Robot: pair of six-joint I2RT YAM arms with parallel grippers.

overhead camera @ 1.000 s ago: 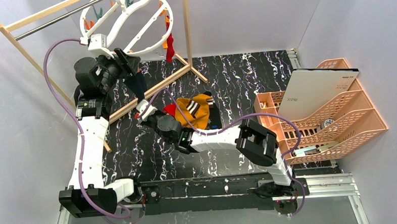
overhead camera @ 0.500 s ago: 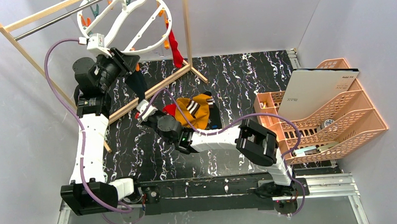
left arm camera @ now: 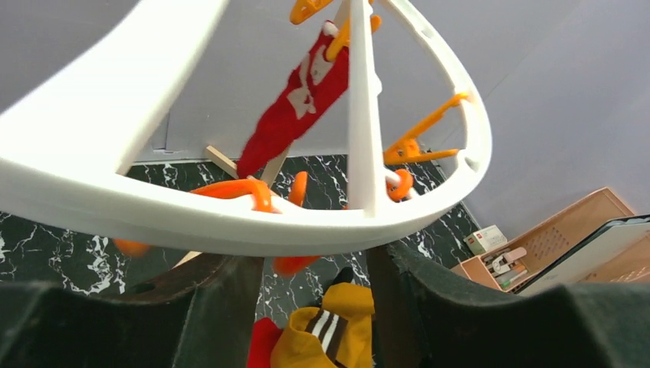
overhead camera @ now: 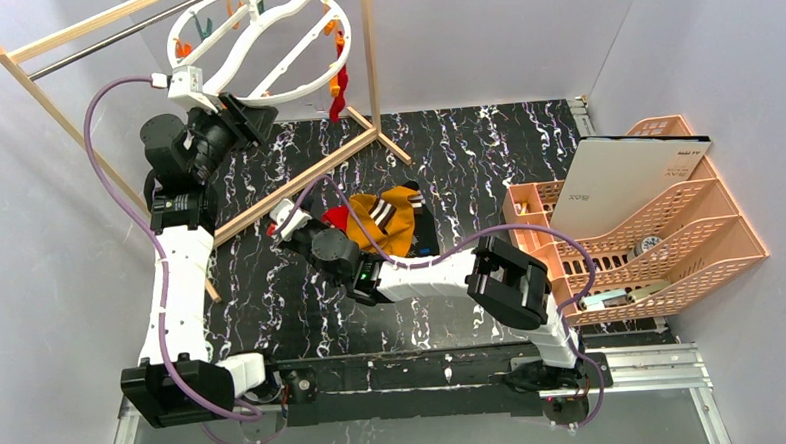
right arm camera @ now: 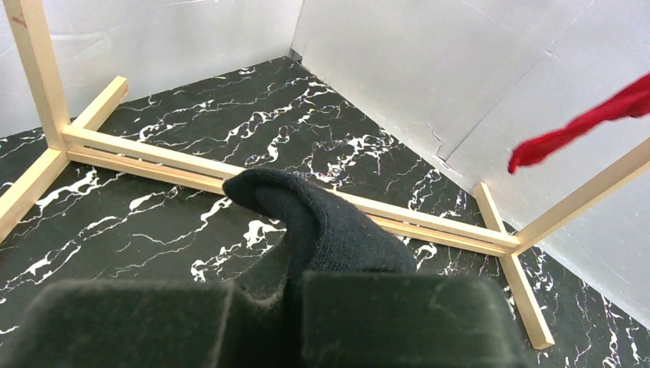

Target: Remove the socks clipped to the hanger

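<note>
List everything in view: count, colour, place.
hanger: 1, white, at the rack's rod
clips: several, orange and teal, on hanger rim
red sock: 1, red, clipped to hanger
sock pile: 3 seen, mustard striped, red and black, mid table
black sock: 1, black, in right gripper
rack: 1, wood and metal, far left
file tray: 1, peach, right edge, holding white board
table: 1, black marbled, underneath
left gripper: 1, black, open under hanger rim
right gripper: 1, black, shut on black sock
</note>
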